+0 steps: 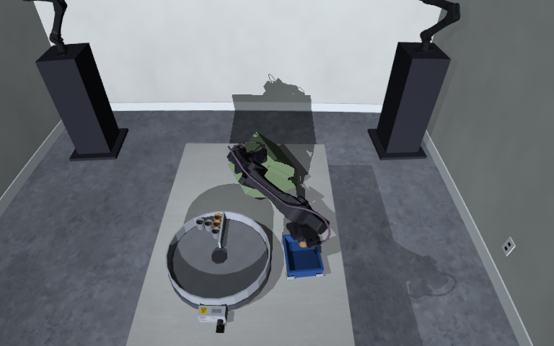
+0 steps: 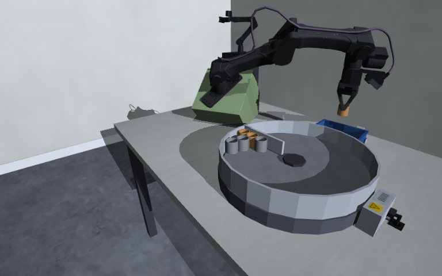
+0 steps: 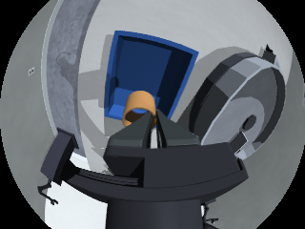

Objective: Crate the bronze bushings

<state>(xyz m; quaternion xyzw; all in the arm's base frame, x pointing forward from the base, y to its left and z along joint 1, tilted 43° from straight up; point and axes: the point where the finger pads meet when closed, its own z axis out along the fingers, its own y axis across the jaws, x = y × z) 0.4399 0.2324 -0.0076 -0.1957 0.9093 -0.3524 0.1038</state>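
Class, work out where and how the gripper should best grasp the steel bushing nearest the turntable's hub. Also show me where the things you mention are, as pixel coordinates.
Probably pinch the wall of the steel bushing [image 1: 216, 233] [image 2: 260, 145] from above, one finger inside: it stands upright, open-topped. The hub-facing wall looks best, away from the bronze neighbour [image 1: 216, 224] [image 2: 252, 140].

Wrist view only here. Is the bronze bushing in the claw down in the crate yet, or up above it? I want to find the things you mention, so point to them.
Observer: Above. The exterior view shows the held bronze bushing [image 1: 302, 244] [image 2: 342, 110] [image 3: 141, 100] hanging higher than the rim of the crate [image 1: 303, 274] [image 2: 345, 128] [image 3: 109, 76].

Operator: Any bronze left on the turntable? Can't see any from here.

Observer: Yes, two bronze bushings [image 1: 216, 226] [image 2: 252, 142] on the turntable [image 1: 220, 300] [image 2: 303, 206] [image 3: 243, 67], by the divider [image 1: 221, 232] [image 2: 267, 140].

Operator: Steel?

Observer: Three steel bushings [image 1: 200, 226] [image 2: 231, 148], upright, grouped with those two.
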